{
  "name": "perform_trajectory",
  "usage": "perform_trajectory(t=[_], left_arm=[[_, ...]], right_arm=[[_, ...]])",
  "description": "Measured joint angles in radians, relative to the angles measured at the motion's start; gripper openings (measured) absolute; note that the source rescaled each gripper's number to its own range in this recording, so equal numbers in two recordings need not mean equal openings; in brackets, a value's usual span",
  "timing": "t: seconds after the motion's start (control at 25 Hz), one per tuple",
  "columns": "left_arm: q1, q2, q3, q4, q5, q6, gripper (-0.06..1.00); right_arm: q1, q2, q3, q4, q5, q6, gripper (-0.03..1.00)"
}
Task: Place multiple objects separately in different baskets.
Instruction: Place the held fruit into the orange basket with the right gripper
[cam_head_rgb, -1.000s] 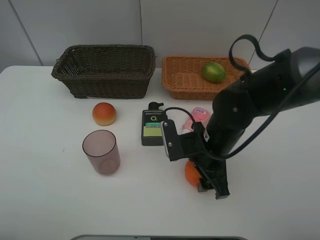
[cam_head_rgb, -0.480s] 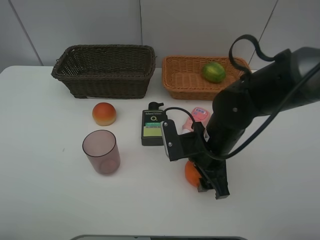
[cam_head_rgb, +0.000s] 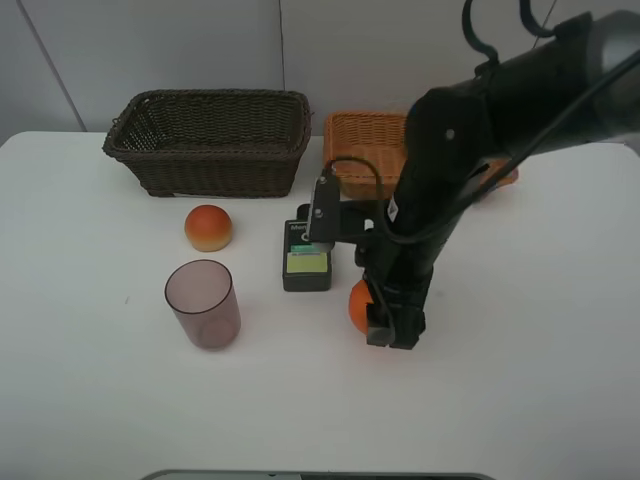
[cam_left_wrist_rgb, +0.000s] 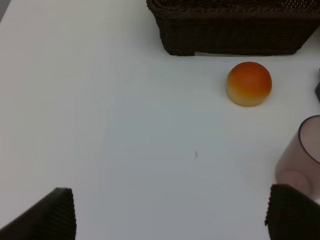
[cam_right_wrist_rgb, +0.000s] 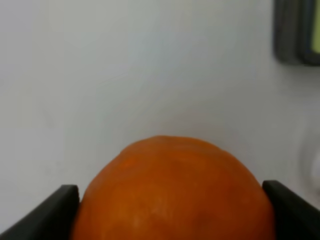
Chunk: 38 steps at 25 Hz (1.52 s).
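Orange (cam_head_rgb: 358, 305) gripped between right gripper (cam_head_rgb: 382, 320) jaws, lifted clear of table (cam_head_rgb: 500, 390), just beside black bottle (cam_head_rgb: 305, 262). Left gripper (cam_left_wrist_rgb: 170, 212) agape, empty. Advice: hold squeeze steady, rise clear of bottle, cross tan basket (cam_head_rgb: 365, 150) rim high, release low inside

tool (cam_left_wrist_rgb: 175, 214) – jaws wide | peach (cam_left_wrist_rgb: 249, 83) near dark basket (cam_left_wrist_rgb: 235, 35) | cup (cam_left_wrist_rgb: 303, 155) – partly seen

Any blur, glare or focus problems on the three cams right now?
Exterior high: sharp, even light, only a faint shadow at the mauve cup. Left wrist: peach-like fruit crisp, no glare on the table. Right wrist: the orange fills the near field and looks soft; the black bottle at the edge is blurred.
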Motion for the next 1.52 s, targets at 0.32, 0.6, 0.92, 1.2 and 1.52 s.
perform_trajectory(t=[0.32, 0.6, 0.92, 1.2, 1.52], left_arm=[[0.0, 0.0, 0.0, 0.0, 0.0, 0.0, 0.92], [0.0, 0.0, 0.0, 0.0, 0.0, 0.0, 0.92], [0.0, 0.0, 0.0, 0.0, 0.0, 0.0, 0.92], [0.0, 0.0, 0.0, 0.0, 0.0, 0.0, 0.92], [0.0, 0.0, 0.0, 0.0, 0.0, 0.0, 0.92]], right_arm=[[-0.12, 0.005, -0.216, -0.097, 0.069, 0.543, 0.69], [-0.233, 0.128, -0.472, -0.132, 0.195, 0.88, 0.69], [-0.279, 0.353, -0.833, -0.172, 0.301, 1.034, 0.69], [-0.288, 0.498, -0.985, -0.228, 0.274, 1.076, 0.69], [-0.297, 0.547, -0.985, -0.249, 0.17, 1.096, 0.69]])
